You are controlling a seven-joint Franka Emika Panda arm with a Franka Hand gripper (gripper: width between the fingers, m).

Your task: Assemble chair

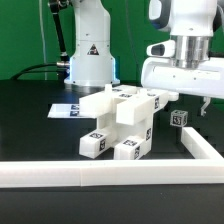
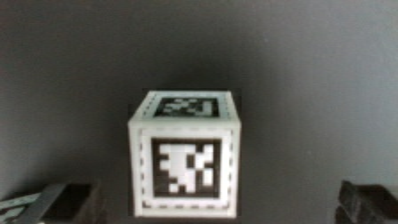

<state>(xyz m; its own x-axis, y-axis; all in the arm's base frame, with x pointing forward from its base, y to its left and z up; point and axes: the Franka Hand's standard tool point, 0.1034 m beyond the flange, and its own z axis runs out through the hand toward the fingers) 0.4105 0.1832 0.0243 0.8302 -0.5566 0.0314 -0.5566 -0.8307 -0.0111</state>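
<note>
A small white chair block (image 1: 178,118) with black-and-white tags stands alone on the black table, towards the exterior view's right. In the wrist view this block (image 2: 185,150) stands upright, with one tag on top and one on its facing side. My gripper (image 1: 191,102) hangs just above it. It is open and empty, and its two dark fingertips (image 2: 54,200) are spread wide on either side of the block without touching it. The other chair parts (image 1: 120,120), blocky legs and bars with tags, stand joined together in the middle of the table.
A long white border rail (image 1: 100,172) runs along the table's front and up the exterior view's right side. The flat marker board (image 1: 70,108) lies behind the joined parts on the left. My own arm's base (image 1: 88,55) stands at the back.
</note>
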